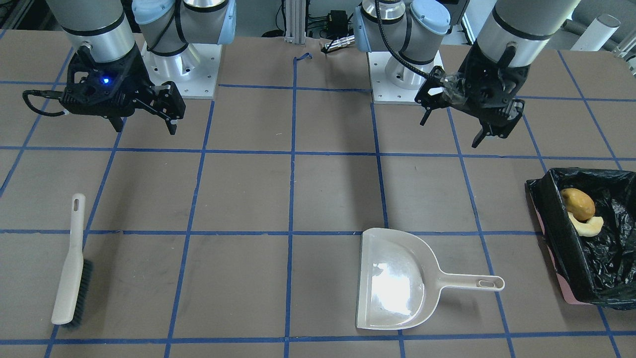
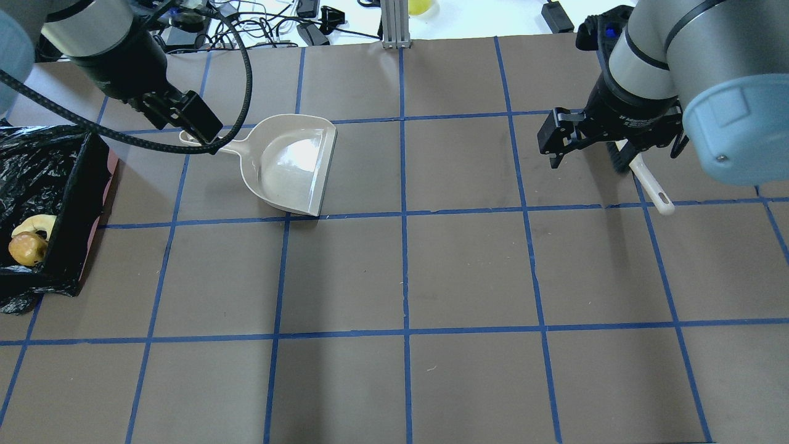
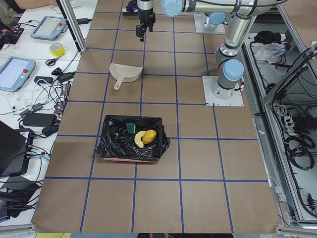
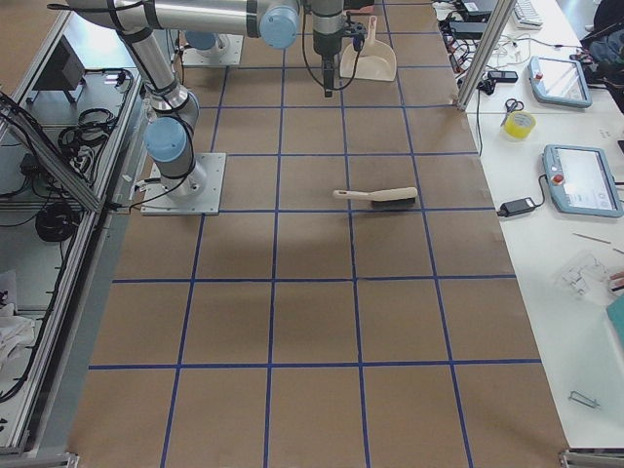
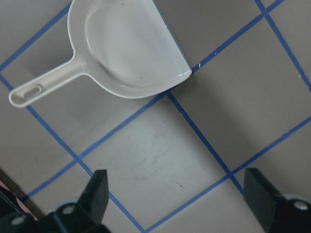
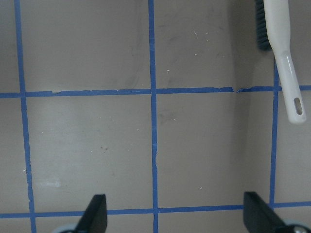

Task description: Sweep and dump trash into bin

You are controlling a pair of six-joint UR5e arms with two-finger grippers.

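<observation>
The bin (image 1: pixel 552 233), lined with a black bag, stands at the table's end on my left; it also shows in the overhead view (image 2: pixel 73 203). Inside lie the golden-brown potato lump (image 1: pixel 578 203), the tan bread piece (image 1: pixel 590 226) and a sponge piece (image 3: pixel 131 128). The beige dustpan (image 1: pixel 392 278) lies empty and flat on the table. The brush (image 1: pixel 72 263) lies flat on my right side. My left gripper (image 1: pixel 454 130) hangs open and empty above the table, near the dustpan's handle (image 2: pixel 206 145). My right gripper (image 1: pixel 146 125) is open and empty, beside the brush (image 6: pixel 282 43).
Blue tape lines grid the brown table. The arm bases (image 1: pixel 402 74) stand at the robot's edge. Cables and tablets (image 3: pixel 15 72) lie on the white bench beyond the far edge.
</observation>
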